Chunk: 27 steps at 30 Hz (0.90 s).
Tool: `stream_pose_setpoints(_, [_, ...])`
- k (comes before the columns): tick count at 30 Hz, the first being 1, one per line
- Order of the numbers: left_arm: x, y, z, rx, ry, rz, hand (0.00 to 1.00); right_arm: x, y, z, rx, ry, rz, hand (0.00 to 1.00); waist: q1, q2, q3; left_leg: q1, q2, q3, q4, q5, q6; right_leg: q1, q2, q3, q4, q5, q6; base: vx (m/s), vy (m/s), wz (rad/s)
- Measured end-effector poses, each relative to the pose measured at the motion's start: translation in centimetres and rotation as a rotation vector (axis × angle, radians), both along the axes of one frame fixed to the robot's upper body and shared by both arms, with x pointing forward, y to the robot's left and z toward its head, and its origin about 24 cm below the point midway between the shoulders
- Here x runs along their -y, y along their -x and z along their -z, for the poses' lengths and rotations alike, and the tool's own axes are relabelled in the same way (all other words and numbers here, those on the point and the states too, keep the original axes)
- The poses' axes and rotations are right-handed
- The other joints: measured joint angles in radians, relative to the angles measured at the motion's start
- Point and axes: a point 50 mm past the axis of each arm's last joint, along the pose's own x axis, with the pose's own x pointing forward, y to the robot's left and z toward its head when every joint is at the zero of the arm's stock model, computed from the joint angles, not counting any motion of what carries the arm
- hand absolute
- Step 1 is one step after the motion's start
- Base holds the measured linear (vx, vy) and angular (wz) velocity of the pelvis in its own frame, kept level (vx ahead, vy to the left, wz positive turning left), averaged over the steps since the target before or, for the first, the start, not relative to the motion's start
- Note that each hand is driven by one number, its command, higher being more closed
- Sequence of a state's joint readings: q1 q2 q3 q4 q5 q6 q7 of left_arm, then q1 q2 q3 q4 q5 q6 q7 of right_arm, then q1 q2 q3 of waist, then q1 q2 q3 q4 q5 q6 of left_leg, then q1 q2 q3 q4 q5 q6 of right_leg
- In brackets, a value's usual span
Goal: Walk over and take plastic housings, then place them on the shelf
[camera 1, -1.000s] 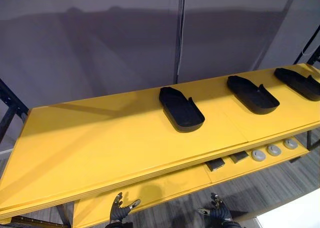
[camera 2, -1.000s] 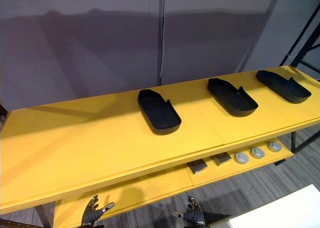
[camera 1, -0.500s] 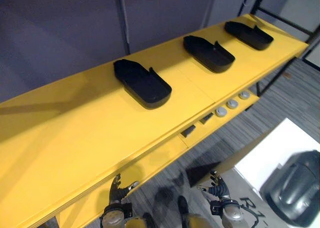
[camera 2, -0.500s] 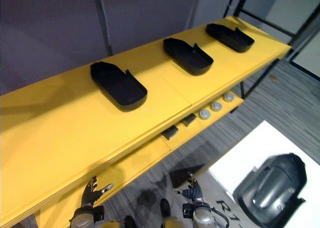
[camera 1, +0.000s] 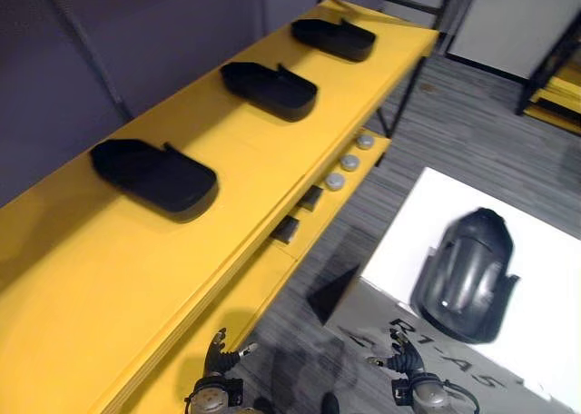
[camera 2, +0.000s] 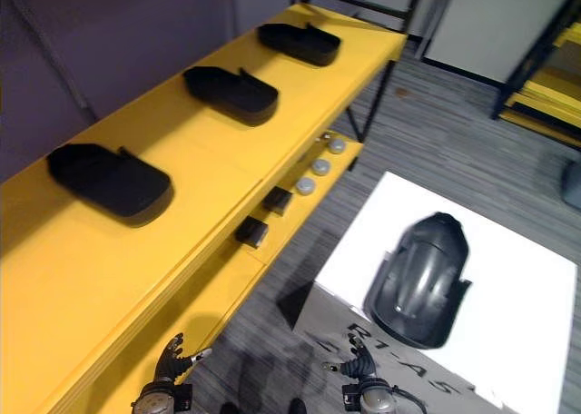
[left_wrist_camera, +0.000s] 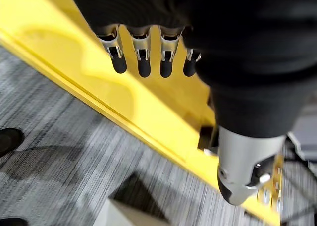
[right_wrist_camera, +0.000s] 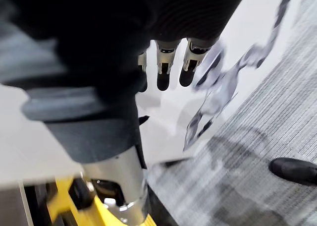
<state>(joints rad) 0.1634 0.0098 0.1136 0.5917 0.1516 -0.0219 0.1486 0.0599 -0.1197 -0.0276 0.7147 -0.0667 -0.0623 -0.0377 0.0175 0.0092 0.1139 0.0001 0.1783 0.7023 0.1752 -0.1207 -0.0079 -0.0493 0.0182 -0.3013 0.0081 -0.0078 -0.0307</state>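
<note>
A dark grey plastic housing (camera 1: 465,271) lies on top of a white box (camera 1: 545,287) at the right. Three black housings (camera 1: 156,172) (camera 1: 270,89) (camera 1: 333,38) sit in a row on the top board of the yellow shelf (camera 1: 82,278). Low at the front hang both of my hands, apart from every housing. The left hand (camera 1: 218,358) is beside the shelf's lower board, its straight fingers (left_wrist_camera: 143,60) holding nothing. Over the near corner of the white box, the right hand (camera 1: 399,363) has its fingers (right_wrist_camera: 163,70) straight and holds nothing.
The shelf's lower board (camera 1: 313,223) carries two small black blocks (camera 1: 285,229) and three grey discs (camera 1: 349,162). Grey carpet (camera 1: 472,123) runs between the shelf and the box. Another yellow rack (camera 1: 556,94) stands at the far right.
The camera has swung right: the shelf has slid to the left of the view and the white box with the grey housing has come further in. Both hands still hang low and open.
</note>
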Motion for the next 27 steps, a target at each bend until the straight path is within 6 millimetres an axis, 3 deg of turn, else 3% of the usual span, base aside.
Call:
stream_pose_setpoints(1, [0.0,0.0,0.0,-0.002,0.001,0.001,0.00,0.0,-0.4,-0.2,0.008,0.002,-0.002,0.00,0.001,-0.005,-0.001,0.026,-0.006,0.039,0.002,0.000,-0.001,-0.017,-0.053,-0.191,0.066,-0.054,-0.029,-0.10,-0.215,-1.04])
stream_pose_setpoints(2, [0.1,0.1,0.2,-0.010,0.003,0.005,0.00,0.0,-0.3,-0.1,0.008,0.002,-0.002,0.00,-0.008,0.008,0.002,0.037,-0.003,0.048,0.009,0.000,-0.003,-0.020,-0.061,-0.217,0.100,-0.056,-0.023,-0.04,-0.155,-0.84])
stream_pose_setpoints(3, [0.2,0.1,0.2,-0.012,0.005,0.009,0.00,0.1,0.2,0.1,-0.006,0.004,0.001,0.00,-0.019,0.022,0.003,0.059,-0.006,0.046,0.004,0.001,-0.009,-0.013,-0.053,-0.221,0.118,-0.056,-0.025,0.04,-0.122,-0.77])
stream_pose_setpoints(5, [0.6,0.2,0.4,-0.018,0.018,0.013,0.00,0.2,0.7,0.3,-0.019,0.003,0.004,0.00,-0.012,0.037,0.001,0.077,0.007,0.037,0.004,0.001,-0.010,0.011,-0.022,-0.165,0.074,-0.044,-0.044,0.03,-0.127,-0.83])
stream_pose_setpoints(9, [0.8,0.2,0.6,-0.034,0.027,0.023,0.00,0.4,2.2,0.9,-0.058,0.003,0.027,0.00,-0.026,0.024,0.016,0.017,0.100,-0.026,0.237,-0.031,-0.029,0.042,0.015,-0.087,0.017,-0.030,-0.061,0.00,-0.151,-0.54])
stream_pose_setpoints(11, [0.9,0.5,0.8,-0.043,0.031,0.020,0.00,0.7,2.2,0.9,-0.057,0.014,0.042,0.00,-0.022,0.024,0.030,-0.011,0.087,-0.167,0.283,-0.068,-0.053,0.050,0.027,-0.033,0.014,-0.032,-0.059,0.00,-0.051,-0.77])
stream_pose_setpoints(13, [0.9,0.7,0.9,-0.047,0.031,0.013,0.00,0.8,2.1,0.8,-0.053,0.018,0.049,0.00,-0.006,0.018,0.044,-0.062,0.015,-0.419,0.270,-0.098,-0.099,0.050,0.029,0.041,0.022,-0.029,-0.056,-0.02,0.052,-0.96])
stream_pose_setpoints(16, [0.9,0.6,0.8,-0.038,0.041,-0.010,0.00,0.9,2.2,1.0,-0.061,0.021,0.064,0.00,0.005,0.021,0.047,-0.104,-0.057,-0.660,0.178,-0.095,-0.105,0.047,0.032,0.106,0.022,-0.019,-0.041,0.01,0.081,-0.82])
stream_pose_setpoints(19, [1.0,0.7,0.8,-0.036,0.051,-0.031,0.00,1.2,2.8,1.2,-0.072,0.010,0.101,0.00,0.000,0.036,0.040,-0.088,-0.049,-0.665,0.085,-0.059,-0.073,0.051,0.048,0.144,0.021,-0.020,-0.032,0.03,0.109,-0.52])
stream_pose_setpoints(20, [0.7,0.7,0.8,-0.037,0.045,-0.034,0.00,1.3,2.9,1.2,-0.070,0.008,0.131,0.00,0.002,0.039,0.034,-0.061,-0.045,-0.643,0.043,-0.015,-0.070,0.054,0.047,0.164,0.023,-0.022,-0.015,0.09,0.174,-0.48])
stream_pose_setpoints(23, [0.4,0.5,0.7,-0.032,0.033,-0.032,0.00,2.2,3.4,1.0,-0.056,0.000,0.216,0.00,-0.002,0.015,0.025,-0.025,-0.085,-0.614,-0.037,0.012,-0.041,0.055,0.009,0.184,0.018,-0.014,0.004,0.16,0.222,-0.21])
stream_pose_setpoints(27, [-0.2,0.8,0.5,-0.023,0.022,-0.047,0.00,4.5,3.9,0.3,-0.015,0.016,0.355,0.00,0.002,0.015,0.024,0.038,-0.113,-0.581,-0.088,0.017,-0.036,0.087,-0.018,0.209,0.016,-0.026,0.024,0.15,0.176,-0.12])
